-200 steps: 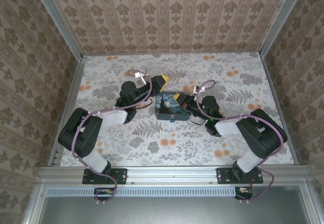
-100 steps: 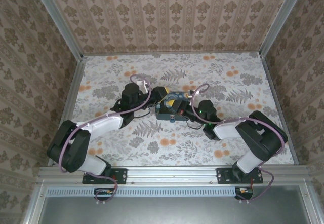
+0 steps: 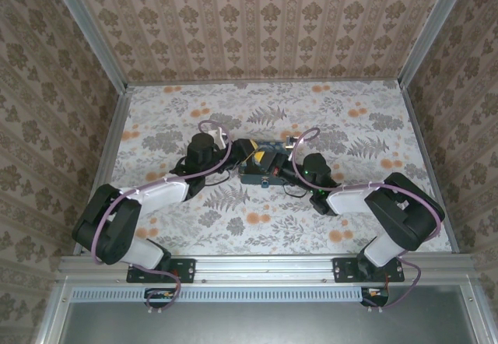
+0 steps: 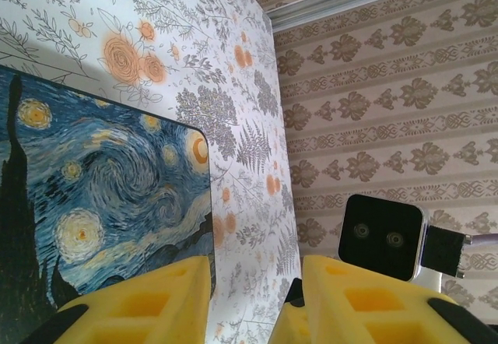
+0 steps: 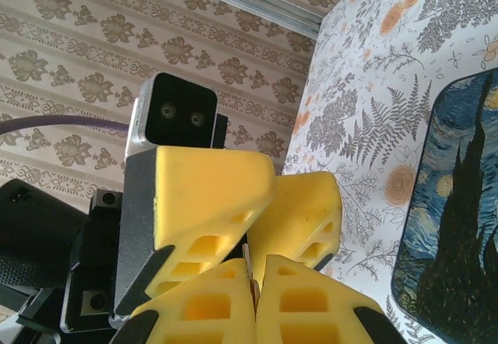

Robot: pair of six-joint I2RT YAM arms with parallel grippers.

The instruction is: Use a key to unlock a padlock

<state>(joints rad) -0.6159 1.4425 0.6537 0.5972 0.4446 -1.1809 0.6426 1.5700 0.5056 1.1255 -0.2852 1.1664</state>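
Damask wallpaper in beige and brown closes three sides, and a metal rail (image 3: 264, 82) runs along the near edge of the worktop at 6 o'clock. That worktop wears a pale print of grey ferns and orange flowers.

From 8 o'clock my left arm (image 3: 156, 192) reaches toward the middle. My left fingers (image 4: 255, 289) stand partly apart at the edge of the night-sky box (image 4: 117, 204). The fern print shows through the gap and so does a yellow fingertip of my right arm. The box lies flat at the centre, blue with yellow swirls. On its 6 o'clock face sits a tiny bluish glint, the padlock (image 3: 265, 181) as far as I can tell.

From 4 o'clock my right arm (image 3: 354, 196) comes in. My right fingers (image 5: 253, 274) are pressed together, close up against the left pair above the lid; whether the two pairs touch I cannot tell. A thin sliver (image 5: 249, 265) shows at their seam, too small to say whether it is the key.
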